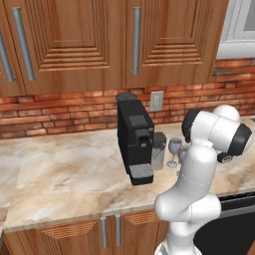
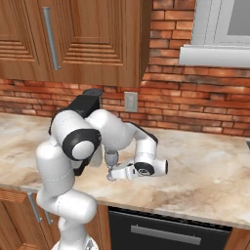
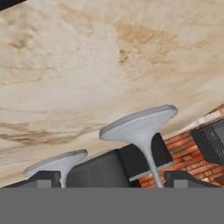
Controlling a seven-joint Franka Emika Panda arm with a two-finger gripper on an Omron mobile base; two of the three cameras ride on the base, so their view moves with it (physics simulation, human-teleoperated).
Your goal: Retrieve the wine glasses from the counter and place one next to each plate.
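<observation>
Two glasses (image 1: 174, 151) seen upright on counter (image 1: 74, 174) beside coffee machine (image 1: 134, 139), stems vertical; pincer (image 2: 110, 175) held sideways at near stem (image 3: 151, 162), fingers spread, nothing gripped.

The white arm (image 2: 73, 161) folds low and forward, its fingers (image 3: 43, 178) spread wide (hand rolled over).
</observation>
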